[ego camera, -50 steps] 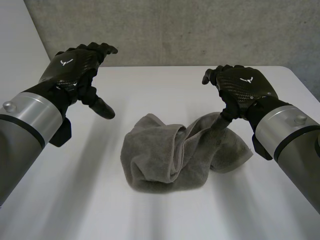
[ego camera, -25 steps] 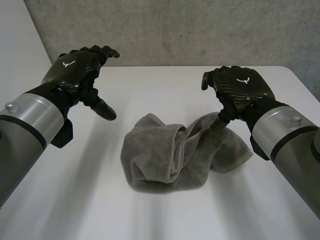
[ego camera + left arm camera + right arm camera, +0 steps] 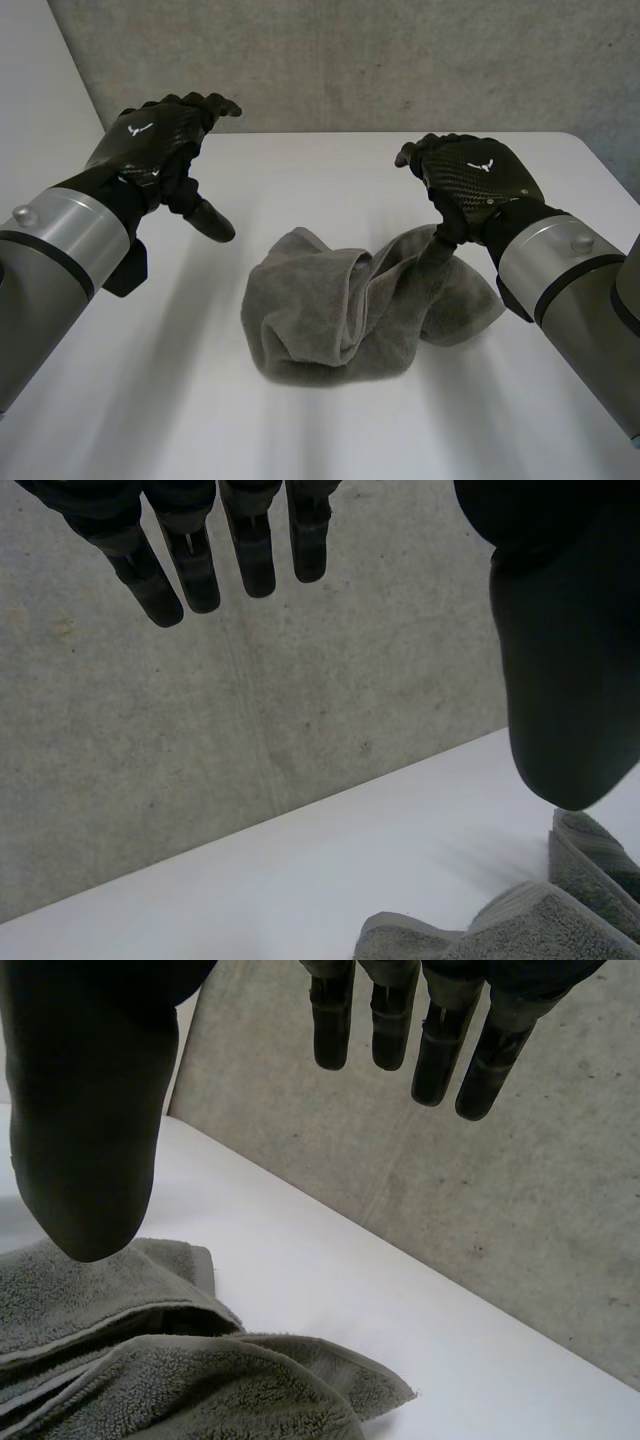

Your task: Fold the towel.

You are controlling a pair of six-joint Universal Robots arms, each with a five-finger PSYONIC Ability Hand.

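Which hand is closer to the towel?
The right hand: its thumb hangs well above the crumpled towel at its far right part, fingers open. The left hand hovers open over bare table, apart from the cloth.

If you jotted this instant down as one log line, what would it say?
towel: crumpled, not folded | left hand: open, raised beside it | right hand: open, thumb above towel

No readable text for you, only a white emblem (image 3: 133,126) on left hand (image 3: 160,145) and right hand (image 3: 492,188) alike.
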